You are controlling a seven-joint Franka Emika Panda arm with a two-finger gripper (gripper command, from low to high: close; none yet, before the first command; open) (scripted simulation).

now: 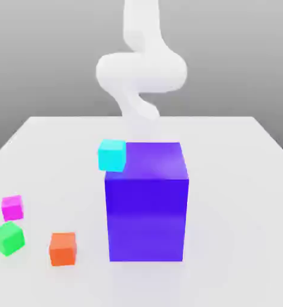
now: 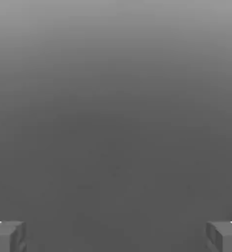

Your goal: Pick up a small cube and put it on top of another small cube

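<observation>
The small cube is magenta-pink and rests on the white table near the exterior view's left edge. In the hand view my gripper is open, its two grey fingertips spread far apart with nothing between them, facing a plain grey background. The white arm curls down behind the big blue-purple block, far from the magenta cube. The block hides the arm's lower end in the exterior view.
A big blue-purple block stands mid-table. A cyan cube sits by its upper left corner. A green cube lies just in front of the magenta cube, and an orange cube to the green one's right. The table is white.
</observation>
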